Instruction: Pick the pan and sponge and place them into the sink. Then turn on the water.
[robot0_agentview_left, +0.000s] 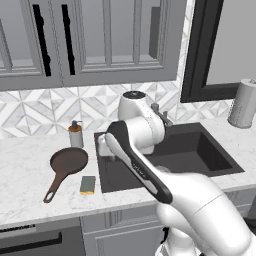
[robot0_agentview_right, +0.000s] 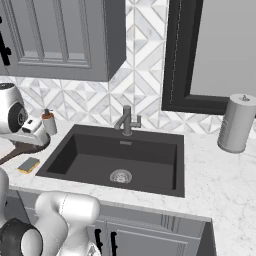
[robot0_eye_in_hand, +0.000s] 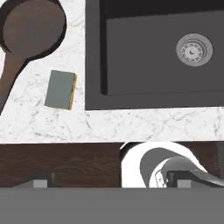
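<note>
- Left base view: I see the pan (robot0_agentview_left: 69, 161) lying on the white marble counter (robot0_agentview_left: 25, 175) at about 9 o'clock of the sink (robot0_agentview_left: 170, 155), its bowl near the soap dispenser (robot0_agentview_left: 75, 134) and its long handle running down toward 7 o'clock, to the counter's front edge. The sponge (robot0_agentview_left: 88, 184) lies just beside the pan at its 5 o'clock, between the pan and the sink's left rim, apart from both. My arm's wrist hangs over the sink's left rim; I cannot make out the gripper itself from here. No water runs from the faucet (robot0_agentview_left: 161, 114).
- Right base view: the sink (robot0_agentview_right: 120, 160) is bare down to its round drain (robot0_agentview_right: 120, 175), so I judge nothing has been placed yet. The sponge (robot0_agentview_right: 28, 164) sits at 9 o'clock of the basin, and the paper towel roll (robot0_agentview_right: 236, 123) stands well apart at 3 o'clock.
- Hand view: looking straight down, the pan (robot0_eye_in_hand: 33, 26) lies at 10 o'clock of the picture, the sponge (robot0_eye_in_hand: 61, 89) below it, long axis roughly 12 to 6. The gripper (robot0_eye_in_hand: 109, 178) is spread wide, grasping nothing and touching nothing; its fingertips (robot0_eye_in_hand: 41, 179) stand well apart over the counter's front edge.
- My judgement: the next move calls for carrying the gripper toward 10 o'clock, over the pan or its handle.
</note>
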